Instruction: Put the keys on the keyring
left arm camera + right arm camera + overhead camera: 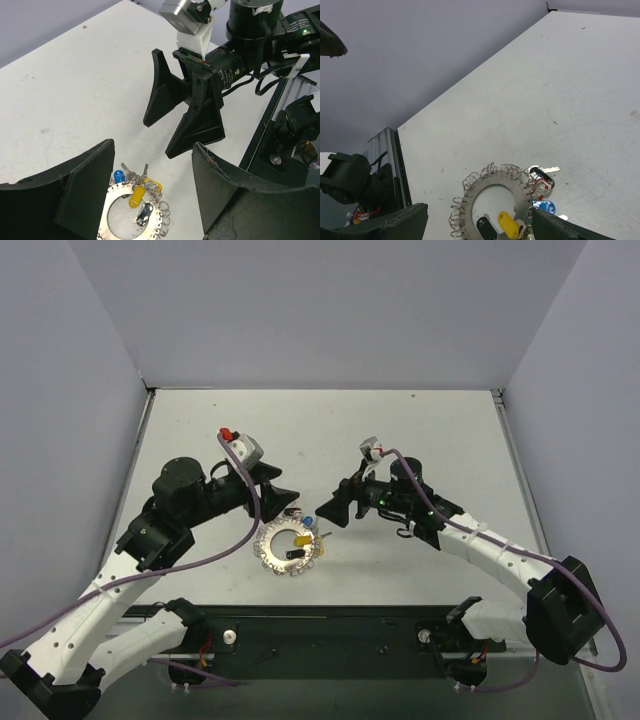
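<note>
The keyring (286, 549) lies flat on the white table, a silver ring with small wire loops round its rim. It also shows in the left wrist view (120, 220) and the right wrist view (490, 187). Keys cluster at its far right edge: a yellow head (301, 539), a blue head (308, 522), a black-headed key (486, 228), a red and black tag (541, 181). My left gripper (285, 497) is open and empty high above the table, just beyond the ring's far side. My right gripper (330, 512) is open and empty, to the right of the keys.
A black base rail (330, 635) runs along the near edge. Grey walls enclose the table on the left, back and right. The two grippers face each other closely over the ring.
</note>
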Robot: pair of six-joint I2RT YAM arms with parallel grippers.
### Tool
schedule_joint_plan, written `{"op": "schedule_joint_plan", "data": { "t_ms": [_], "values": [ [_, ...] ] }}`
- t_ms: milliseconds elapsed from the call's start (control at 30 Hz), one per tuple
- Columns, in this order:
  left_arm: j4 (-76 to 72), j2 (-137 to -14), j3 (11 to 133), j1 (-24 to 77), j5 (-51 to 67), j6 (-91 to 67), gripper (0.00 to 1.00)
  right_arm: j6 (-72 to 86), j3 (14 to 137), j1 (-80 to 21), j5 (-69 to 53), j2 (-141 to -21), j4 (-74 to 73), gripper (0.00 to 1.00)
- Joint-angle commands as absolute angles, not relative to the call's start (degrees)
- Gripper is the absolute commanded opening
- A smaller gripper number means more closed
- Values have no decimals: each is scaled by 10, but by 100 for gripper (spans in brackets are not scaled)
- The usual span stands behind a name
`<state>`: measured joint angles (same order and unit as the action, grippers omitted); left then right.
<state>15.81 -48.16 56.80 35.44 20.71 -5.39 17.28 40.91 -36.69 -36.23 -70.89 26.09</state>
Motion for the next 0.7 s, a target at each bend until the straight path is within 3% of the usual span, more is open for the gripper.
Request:
{"op": "schedule_joint_plan", "data": {
  "t_ms": [0, 100, 300, 667],
  "values": [
    [109, -498, 564, 349, 207, -75, 75, 158, 423, -352, -371, -676, 260, 86],
    [98, -515, 559, 345, 204, -90, 77, 156, 425, -341, -365, -666, 250, 94],
    [33, -557, 519, 330, 200, -156, 85, 161, 418, -312, -346, -643, 240, 100],
    [-35, -691, 467, 258, 158, -310, 88, 251, 353, -166, -292, -600, 245, 100]
  ]
}}
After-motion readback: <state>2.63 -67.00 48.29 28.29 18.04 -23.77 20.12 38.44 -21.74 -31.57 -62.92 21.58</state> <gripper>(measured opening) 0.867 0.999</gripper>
